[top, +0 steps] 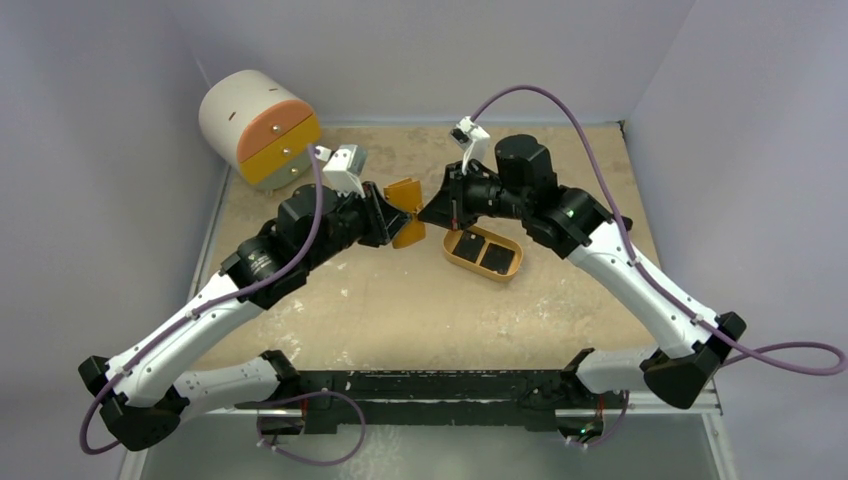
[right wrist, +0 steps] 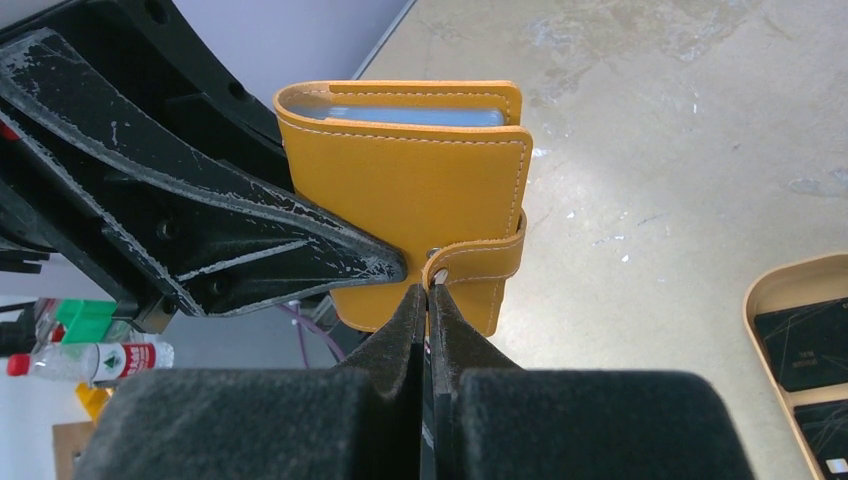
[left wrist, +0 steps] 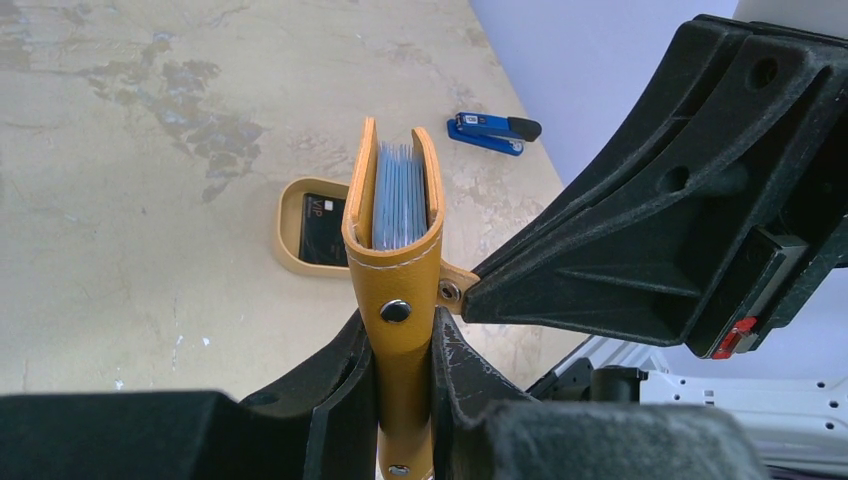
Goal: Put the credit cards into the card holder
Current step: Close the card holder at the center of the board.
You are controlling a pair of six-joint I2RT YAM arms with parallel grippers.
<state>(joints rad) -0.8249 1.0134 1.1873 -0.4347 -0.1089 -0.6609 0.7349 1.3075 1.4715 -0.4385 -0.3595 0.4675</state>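
Note:
The orange-tan card holder [top: 405, 207] hangs in the air between both arms. My left gripper [left wrist: 400, 335] is shut on its spine, and the far edges gape a little, showing pale blue-grey sleeves [left wrist: 398, 200]. My right gripper [right wrist: 428, 292] is shut on the little snap tab [right wrist: 482, 258], which stands off the holder's side [left wrist: 455, 289]. Two dark credit cards [top: 483, 251] lie in the orange oval tray [top: 452, 259] on the table below. One card [left wrist: 322, 228] shows in the left wrist view and two cards [right wrist: 810, 345] in the right wrist view.
A white cylindrical drawer unit [top: 258, 125] with orange drawer fronts stands at the back left. A blue-and-black stapler-like gadget [left wrist: 495, 132] lies near the right wall. Lavender walls close in the table on three sides. A small bottle [right wrist: 90, 358] lies off the table.

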